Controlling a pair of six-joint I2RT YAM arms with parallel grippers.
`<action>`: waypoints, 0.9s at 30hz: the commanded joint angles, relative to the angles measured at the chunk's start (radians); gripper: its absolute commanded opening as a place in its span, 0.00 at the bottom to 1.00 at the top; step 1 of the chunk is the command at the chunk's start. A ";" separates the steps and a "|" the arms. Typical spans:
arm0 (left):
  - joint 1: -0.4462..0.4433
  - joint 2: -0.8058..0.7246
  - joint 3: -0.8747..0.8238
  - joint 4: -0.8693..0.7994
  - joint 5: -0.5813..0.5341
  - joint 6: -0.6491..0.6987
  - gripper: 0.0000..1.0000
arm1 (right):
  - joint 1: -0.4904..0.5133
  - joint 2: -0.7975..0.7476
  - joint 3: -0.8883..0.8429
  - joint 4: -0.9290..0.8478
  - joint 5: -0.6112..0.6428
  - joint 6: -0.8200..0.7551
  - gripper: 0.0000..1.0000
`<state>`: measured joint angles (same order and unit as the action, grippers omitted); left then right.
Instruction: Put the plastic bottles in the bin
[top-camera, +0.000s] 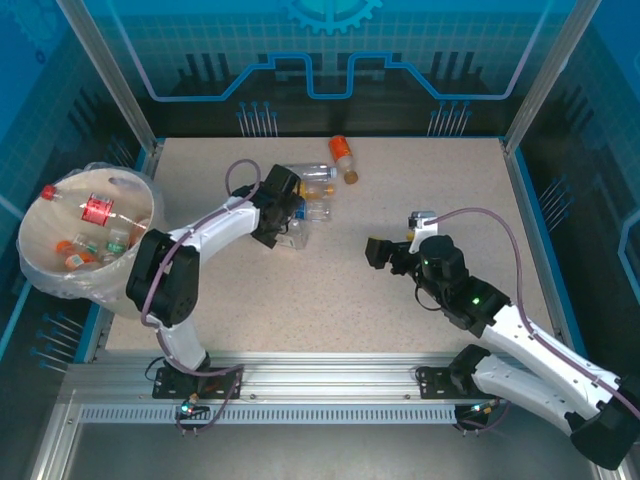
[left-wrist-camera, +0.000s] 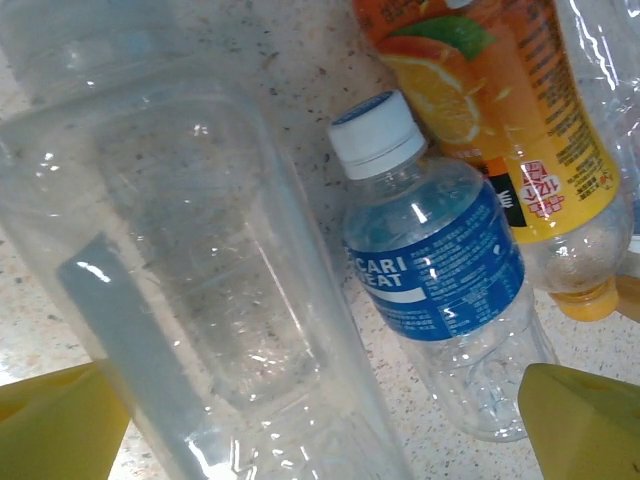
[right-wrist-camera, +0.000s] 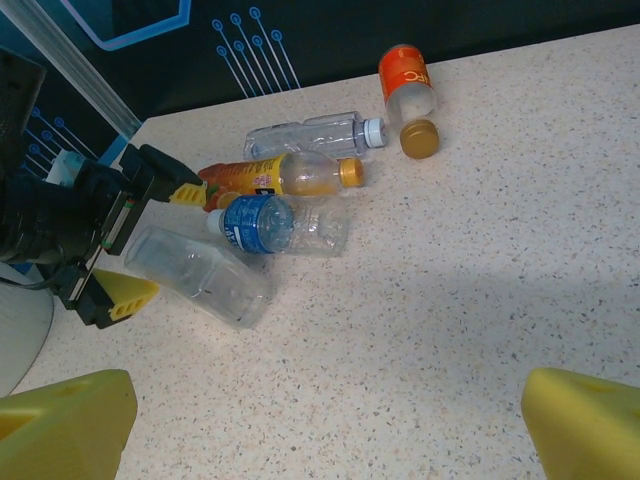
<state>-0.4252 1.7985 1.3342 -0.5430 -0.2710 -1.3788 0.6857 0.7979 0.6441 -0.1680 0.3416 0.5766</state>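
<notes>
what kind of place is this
Probably a robotics lab test cell: a speckled table fenced by blue circuit-print panels, a left arm and right arm bolted to an aluminium rail, and plastic bottles laid out near a lined bin.

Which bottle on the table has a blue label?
The white-capped bottle, lying between the unlabelled clear bottle and the yellow-and-orange-labelled bottle; no other there has a blue label.

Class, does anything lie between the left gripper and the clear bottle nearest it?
Nothing visible does: the clear bottle lies directly before the open left gripper, with the blue-labelled bottle beside it.
</notes>
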 joint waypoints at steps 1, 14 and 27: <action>0.009 0.048 0.034 -0.055 -0.013 0.002 0.99 | -0.012 -0.021 -0.017 -0.014 0.028 0.017 1.00; 0.011 0.037 -0.065 0.008 0.005 0.044 0.65 | -0.012 -0.018 -0.019 -0.009 -0.010 -0.007 1.00; 0.029 -0.043 -0.224 0.224 0.030 0.283 0.55 | -0.008 0.045 0.009 0.047 -0.199 -0.192 1.00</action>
<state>-0.4103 1.7725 1.1469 -0.3466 -0.2462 -1.1896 0.6842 0.8284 0.6334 -0.1532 0.2123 0.4545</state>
